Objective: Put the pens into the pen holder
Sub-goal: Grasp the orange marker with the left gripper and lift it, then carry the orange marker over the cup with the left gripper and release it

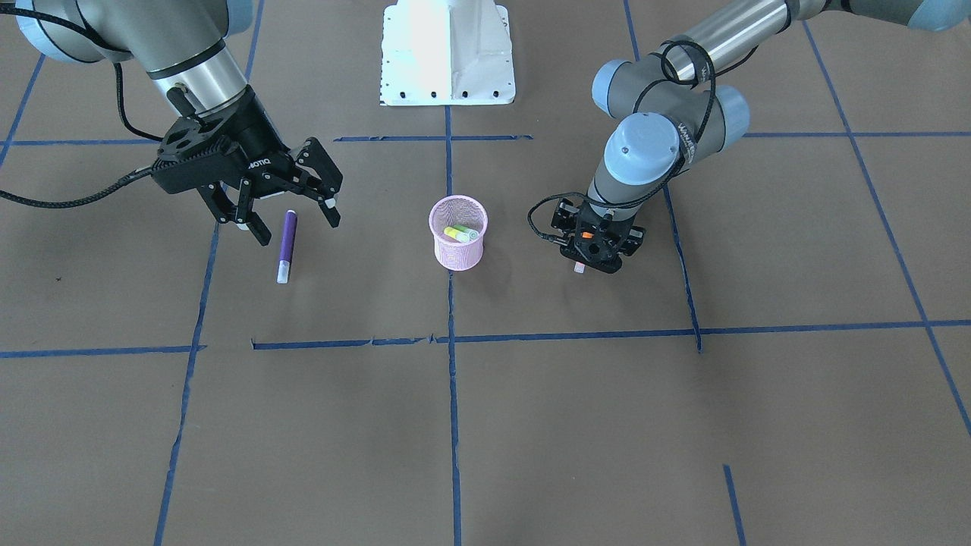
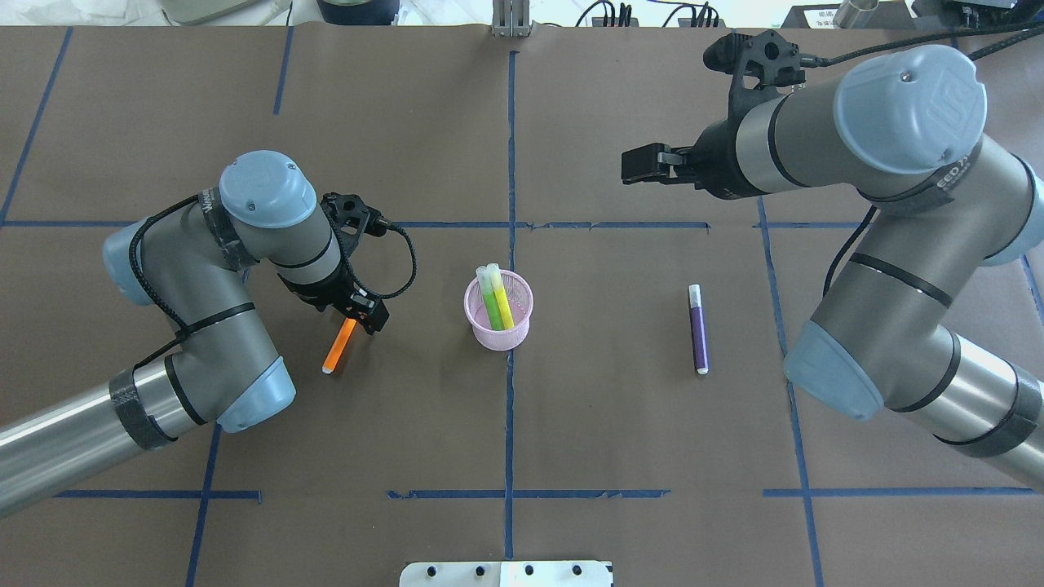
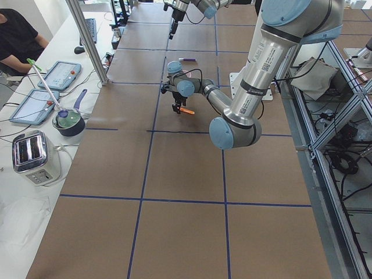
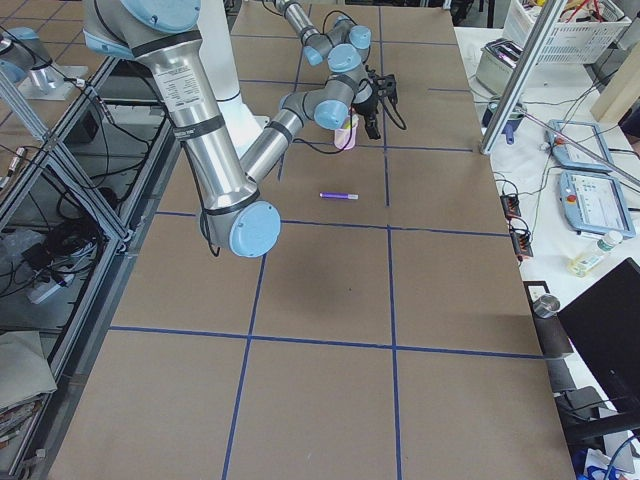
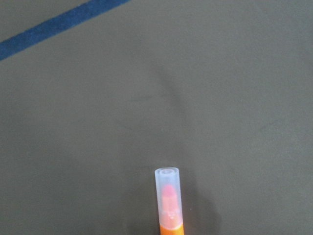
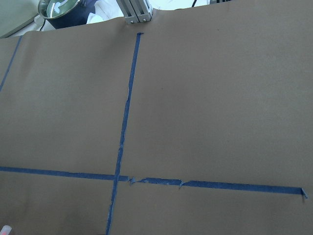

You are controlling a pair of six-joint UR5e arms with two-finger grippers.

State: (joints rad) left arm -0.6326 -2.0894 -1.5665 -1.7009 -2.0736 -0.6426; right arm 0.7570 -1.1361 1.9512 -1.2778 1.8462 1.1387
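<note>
The pink mesh pen holder [image 1: 458, 235] stands upright at the table's middle, also in the overhead view [image 2: 498, 322]. It holds a green pen [image 2: 491, 297] and a yellow pen [image 2: 504, 306]. My left gripper [image 2: 359, 316] points down left of the cup and is closing around the orange pen [image 2: 338, 348], which slants out below it. The pen's pale cap shows in the left wrist view [image 5: 167, 193]. The purple pen [image 2: 698, 328] lies flat on the table right of the cup. My right gripper [image 1: 296, 226] hangs open and empty well above the table.
Blue tape lines [image 2: 510, 163] divide the brown table into squares. The white robot base [image 1: 447, 53] is at the robot's edge. A side bench beyond the far edge holds a toaster [image 3: 36, 156], a pot [image 3: 68, 121] and tablets, with a person seated there.
</note>
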